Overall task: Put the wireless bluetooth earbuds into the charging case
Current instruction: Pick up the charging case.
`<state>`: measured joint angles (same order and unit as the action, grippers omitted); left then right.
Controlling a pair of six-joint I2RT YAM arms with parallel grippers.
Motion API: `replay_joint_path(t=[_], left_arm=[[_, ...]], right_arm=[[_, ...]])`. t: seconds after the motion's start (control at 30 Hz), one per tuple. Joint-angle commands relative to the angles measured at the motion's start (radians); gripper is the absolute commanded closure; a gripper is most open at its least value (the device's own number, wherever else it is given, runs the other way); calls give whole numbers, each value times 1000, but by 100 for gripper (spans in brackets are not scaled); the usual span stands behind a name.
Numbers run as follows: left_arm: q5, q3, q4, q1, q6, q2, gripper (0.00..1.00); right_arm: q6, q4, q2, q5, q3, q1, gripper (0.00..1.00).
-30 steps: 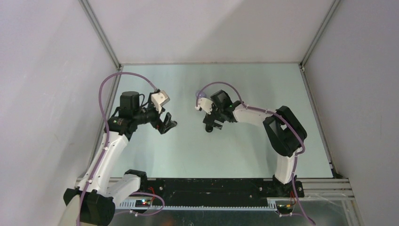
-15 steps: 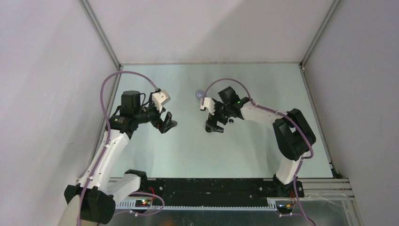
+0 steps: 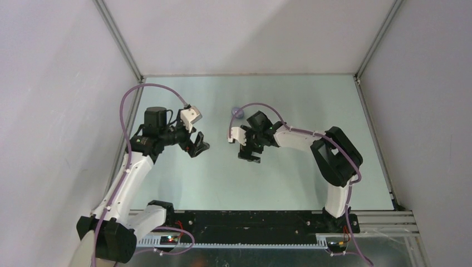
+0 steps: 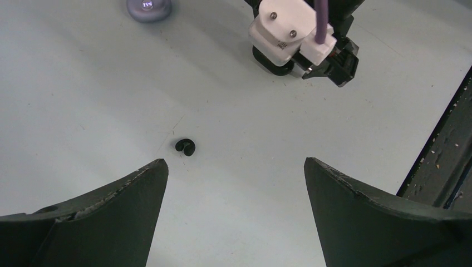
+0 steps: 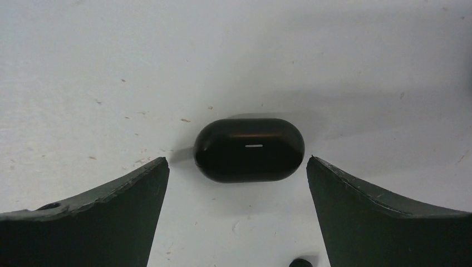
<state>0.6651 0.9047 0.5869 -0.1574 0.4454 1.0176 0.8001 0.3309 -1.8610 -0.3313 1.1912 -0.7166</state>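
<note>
Pale green counter [image 3: 289,172], top view: left fingers [image 3: 200,147] and right fingers [image 3: 249,156] face each other, apart, with a lilac case [image 3: 237,112] beyond them. Left wrist view: I find the left fingers spread wide and empty, with black earbuds [image 4: 185,147] on the counter ahead. Right wrist view: the right fingers are wide apart and empty. A closed black case [image 5: 249,149] lies between them, untouched.
</note>
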Motion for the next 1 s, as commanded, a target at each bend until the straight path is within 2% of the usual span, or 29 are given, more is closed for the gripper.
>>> replay_joint_path(t=[0.0,0.3,0.53,0.63,0.97], left_arm=[[14,-3,-20,2,-4,-1,1],[16,-3,-21,2,-2,3,1],[18,-4,-28,1,-13,10,1],[27,-5,-47,2,-38,20,1],[18,-21,-187,2,-191,75,1]], right_arm=[[14,-29,-33,42,15,-3,1],[2,10,-61,23,47,-6,2],[-4,42,-58,-24,63,5,14],[-5,51,-51,-45,63,11,23],[-59,76,102,-159,57,83,29]])
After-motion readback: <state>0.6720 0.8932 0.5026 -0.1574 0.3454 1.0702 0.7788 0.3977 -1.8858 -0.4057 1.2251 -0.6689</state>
